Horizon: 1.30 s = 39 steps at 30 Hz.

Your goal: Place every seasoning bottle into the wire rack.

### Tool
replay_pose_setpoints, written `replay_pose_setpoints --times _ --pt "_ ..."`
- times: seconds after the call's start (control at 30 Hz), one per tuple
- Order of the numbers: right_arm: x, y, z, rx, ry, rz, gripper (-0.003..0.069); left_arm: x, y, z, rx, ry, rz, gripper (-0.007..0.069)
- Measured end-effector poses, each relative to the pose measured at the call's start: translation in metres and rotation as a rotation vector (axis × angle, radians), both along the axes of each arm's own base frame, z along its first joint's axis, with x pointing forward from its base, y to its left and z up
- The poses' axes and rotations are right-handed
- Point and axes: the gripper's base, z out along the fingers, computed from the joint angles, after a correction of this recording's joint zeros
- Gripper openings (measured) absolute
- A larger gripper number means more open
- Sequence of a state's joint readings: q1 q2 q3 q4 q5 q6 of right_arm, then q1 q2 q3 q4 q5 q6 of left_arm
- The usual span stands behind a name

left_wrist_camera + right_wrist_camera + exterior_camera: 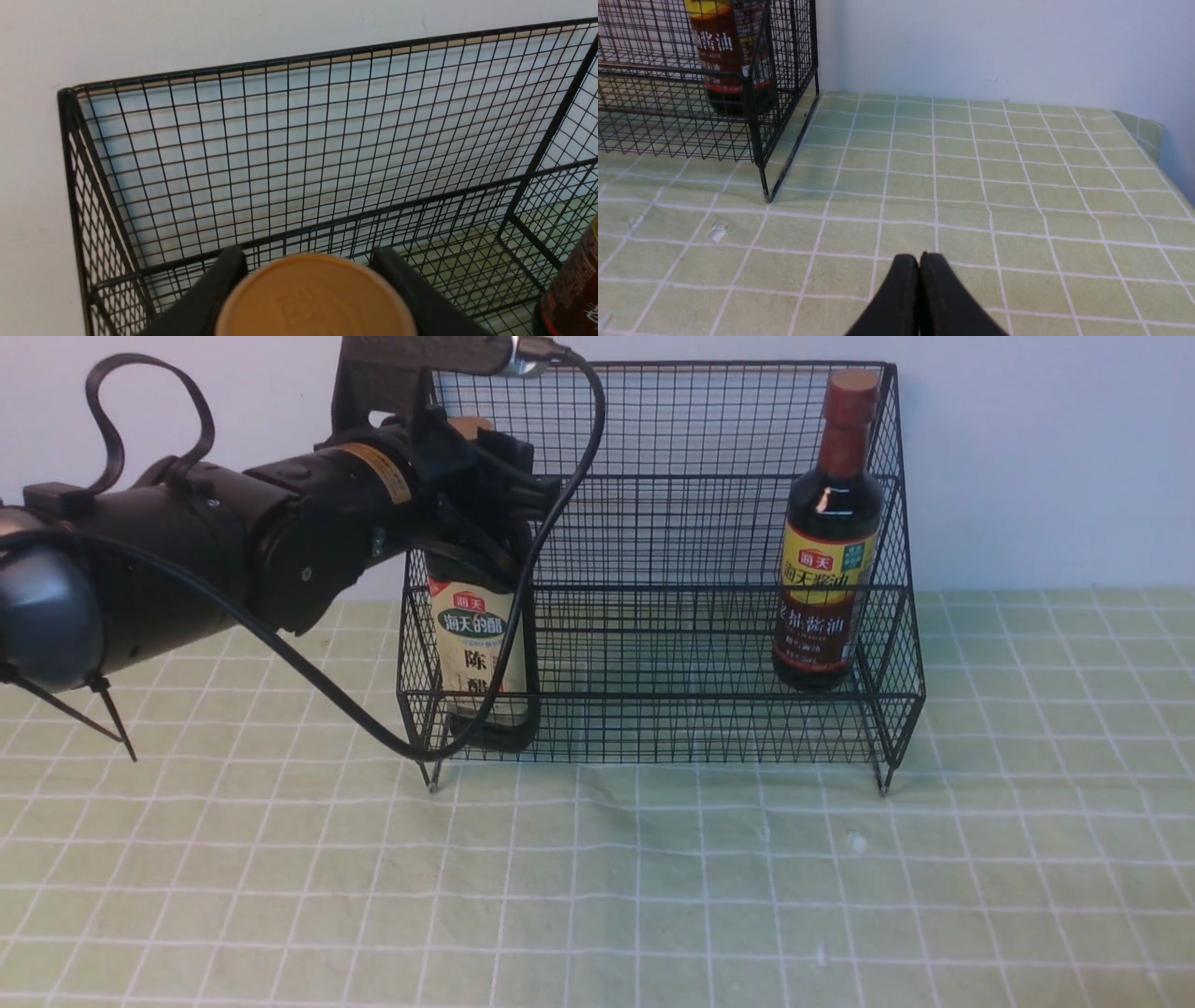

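Note:
The black wire rack [672,523] stands against the wall. A seasoning bottle with a brown-red cap and yellow-and-red label [829,541] stands upright at the rack's right end, also seen in the left wrist view [572,289] and the right wrist view [731,60]. The gold-cap bottle with a beige label [481,653] stands upright at the rack's left end, on the lower tier. My left gripper [495,513] is shut on its neck, and its fingers [224,280] flank the gold cap [315,298]. My right gripper [919,259] is shut and empty, low over the cloth to the right of the rack [654,126].
A green checked tablecloth [653,896] covers the table. A white wall [1027,457] stands right behind the rack. The left arm's black cable [336,700] hangs down in front of the rack's left front leg. The table's right edge [1153,135] shows in the right wrist view.

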State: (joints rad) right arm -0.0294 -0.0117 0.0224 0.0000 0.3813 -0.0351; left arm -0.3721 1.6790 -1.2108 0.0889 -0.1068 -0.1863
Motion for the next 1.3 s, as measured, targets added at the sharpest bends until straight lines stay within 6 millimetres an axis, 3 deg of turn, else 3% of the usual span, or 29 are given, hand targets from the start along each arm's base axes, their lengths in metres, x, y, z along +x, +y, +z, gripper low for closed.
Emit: replay_pose_setpoints --times 0.23,0.33,0.43,0.7,0.87,1.03,1.1,1.2,1.3 --pt "0.0 0.0 0.0 0.0 0.0 0.0 -0.0015 0.0 0.0 0.0 0.003 0.007 0.0 0.0331" --pt "0.0 0.0 0.0 0.0 0.0 0.0 -0.0015 -0.003 0.001 0.003 0.016 0.031 0.003 0.0417" --pt "0.0 0.0 0.0 0.0 0.0 0.0 -0.0015 -0.008 0.004 0.007 0.05 0.049 0.0 0.0451" --pt "0.0 0.0 0.0 0.0 0.0 0.0 -0.0015 -0.032 0.014 0.048 0.109 -0.051 -0.016 0.047" --pt "0.0 0.0 0.0 0.0 0.0 0.0 -0.0015 -0.041 0.017 0.062 0.1 -0.089 -0.014 0.0464" --pt "0.0 0.0 0.0 0.0 0.0 0.0 -0.0015 -0.055 0.025 0.071 0.128 -0.028 0.004 0.0343" --pt "0.0 0.0 0.0 0.0 0.0 0.0 -0.0015 -0.069 0.033 0.072 0.173 0.078 0.026 0.0179" --pt "0.0 0.0 0.0 0.0 0.0 0.0 -0.0015 -0.085 0.042 0.067 0.226 0.235 0.051 0.0039" --pt "0.0 0.0 0.0 0.0 0.0 0.0 -0.0015 -0.098 0.043 0.062 0.235 0.361 0.037 0.0001"
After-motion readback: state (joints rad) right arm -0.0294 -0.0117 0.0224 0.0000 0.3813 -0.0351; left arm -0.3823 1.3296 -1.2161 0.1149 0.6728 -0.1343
